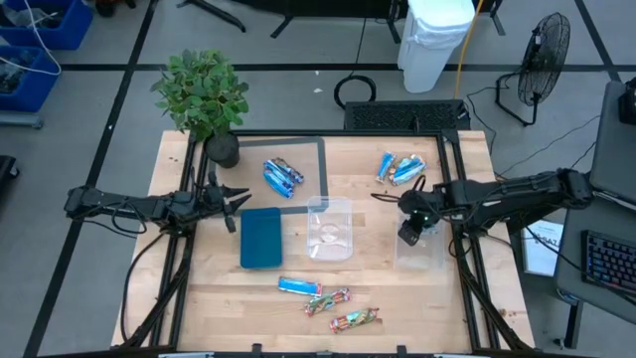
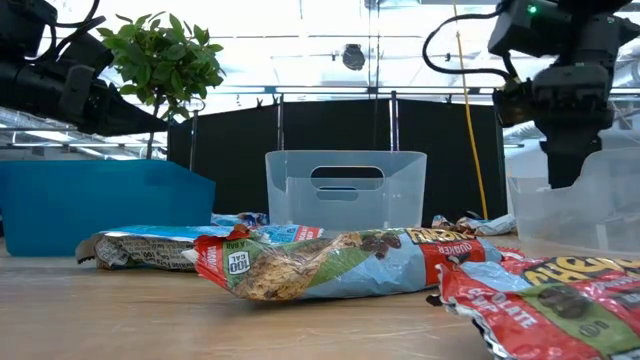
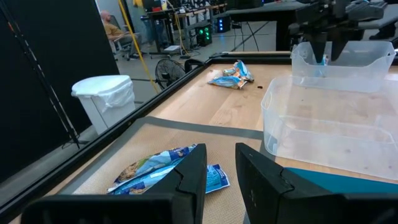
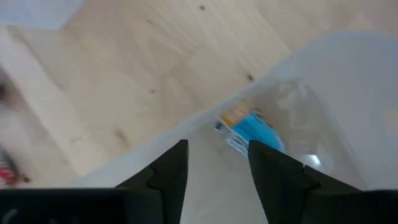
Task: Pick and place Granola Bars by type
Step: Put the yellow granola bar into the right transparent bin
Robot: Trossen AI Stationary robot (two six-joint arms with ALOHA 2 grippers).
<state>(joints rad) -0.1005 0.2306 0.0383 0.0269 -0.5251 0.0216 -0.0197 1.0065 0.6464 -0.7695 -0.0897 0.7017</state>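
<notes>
My right gripper (image 1: 410, 235) hangs open over the right clear tub (image 1: 422, 254), fingers pointing down into it (image 4: 217, 152). A blue-and-white granola bar (image 4: 250, 132) shows just past its fingertips, inside the tub; I see no finger on it. My left gripper (image 1: 237, 204) is open and empty beside the teal tray (image 1: 261, 237); it also shows in the left wrist view (image 3: 221, 168). Dark blue bars (image 1: 281, 176) lie on the mat, light blue ones (image 1: 399, 167) at the far right. A blue bar (image 1: 298, 287) and red/green bars (image 1: 341, 308) lie near the front.
A second clear tub (image 1: 330, 227) stands mid-table between the tray and the right tub. A potted plant (image 1: 204, 94) stands at the far left corner. A dark frame rail (image 1: 328, 134) runs around the work area. Bare wood lies at the front left.
</notes>
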